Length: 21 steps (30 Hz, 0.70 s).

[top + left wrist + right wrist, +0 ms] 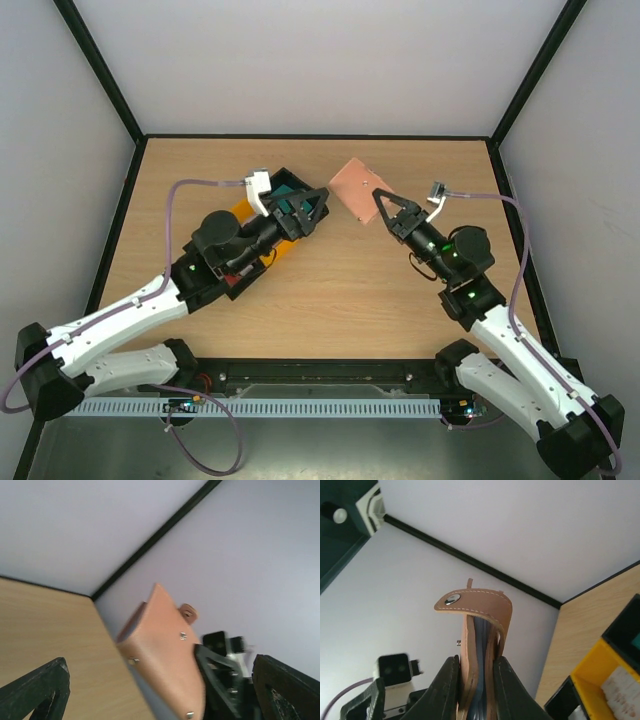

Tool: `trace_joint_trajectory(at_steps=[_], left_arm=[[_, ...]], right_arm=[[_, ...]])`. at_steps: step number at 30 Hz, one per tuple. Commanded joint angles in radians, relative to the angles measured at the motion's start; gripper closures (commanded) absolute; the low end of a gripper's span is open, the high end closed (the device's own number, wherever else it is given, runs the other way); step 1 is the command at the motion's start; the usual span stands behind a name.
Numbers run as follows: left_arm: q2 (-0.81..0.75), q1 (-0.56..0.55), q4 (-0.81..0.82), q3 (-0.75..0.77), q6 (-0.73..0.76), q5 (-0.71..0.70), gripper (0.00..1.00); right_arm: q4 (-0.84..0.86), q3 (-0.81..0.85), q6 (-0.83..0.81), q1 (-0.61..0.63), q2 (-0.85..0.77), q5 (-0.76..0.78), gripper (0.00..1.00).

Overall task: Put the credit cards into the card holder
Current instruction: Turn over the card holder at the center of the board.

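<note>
The card holder (355,185) sits in the upper middle of the top view, pinched at its lower right edge by the right claw (381,206), which is closed on it. In the right wrist view it stands on edge between the two fingers (445,690), its pale blue-grey pockets showing in the gap and its tab (470,602) curling over the top, snap stud to the left. Both wrist views show it with the wall behind it.

To its left in the top view, the left claw (308,212) gapes wide with nothing between its jaws, above a black tray (283,180) that holds a teal card (286,206). A yellow tray (592,672) beside it holds a red-and-white blotched card (622,685). Both trays rest on the worktop (330,290).
</note>
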Motion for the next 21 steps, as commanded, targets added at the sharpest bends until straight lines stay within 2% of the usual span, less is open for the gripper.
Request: trace_joint_trajectory(at_steps=[1,6,9,15,19,21], left_arm=[[0.042,0.007,0.102,0.020,-0.312,0.167,0.00],[0.121,0.006,0.201,0.010,-0.374,0.230,0.02],[0.171,-0.003,0.266,0.013,-0.425,0.269,0.13],[0.190,-0.018,0.369,-0.013,-0.448,0.194,0.48],[0.210,-0.018,0.391,-0.010,-0.437,0.185,0.80],[0.220,-0.014,0.372,-0.011,-0.432,0.188,0.94]], right_arm=[[0.296,-0.067,0.076,0.002,0.009,-0.101,0.97],[0.363,-0.094,0.143,0.001,0.012,-0.091,0.97],[0.392,-0.108,0.183,0.002,0.023,-0.083,0.97],[0.419,-0.135,0.219,0.007,0.035,-0.072,0.97],[0.409,-0.149,0.215,0.012,0.032,-0.064,0.97],[0.383,-0.152,0.200,0.012,0.032,-0.071,0.95]])
